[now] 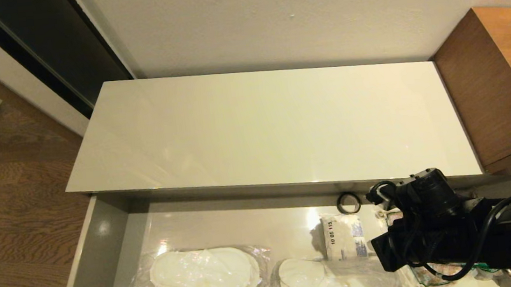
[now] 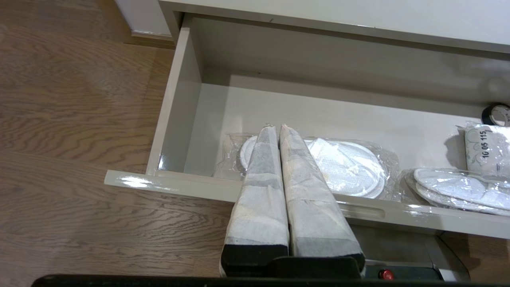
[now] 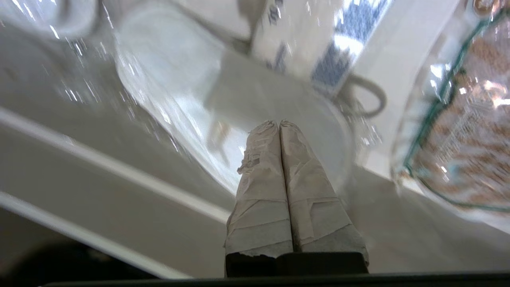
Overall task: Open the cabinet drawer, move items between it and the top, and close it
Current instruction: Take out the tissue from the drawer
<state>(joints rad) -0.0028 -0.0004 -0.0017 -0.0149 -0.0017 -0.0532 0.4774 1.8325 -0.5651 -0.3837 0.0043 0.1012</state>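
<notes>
The cabinet drawer (image 1: 92,253) stands pulled out below the bare cream top (image 1: 263,124). Inside lie one wrapped pair of white slippers (image 1: 205,275) at the left, a second pair (image 1: 330,281) in the middle, and the tissue pack (image 1: 344,237) behind it, white side up. My right arm (image 1: 437,224) reaches over the drawer's right part. Its gripper (image 3: 277,123) is shut and empty, low over the second slipper pair (image 3: 191,99). My left gripper (image 2: 277,126) is shut and empty, held before the drawer's front edge (image 2: 179,185) and pointing at the left slippers (image 2: 346,167).
A small black ring (image 1: 348,203) lies at the drawer's back wall. A green-labelled snack bag (image 3: 458,131) sits at the drawer's right end under my right arm. The taller brown wooden unit (image 1: 503,91) adjoins the cabinet on the right; wood floor (image 1: 18,208) lies to the left.
</notes>
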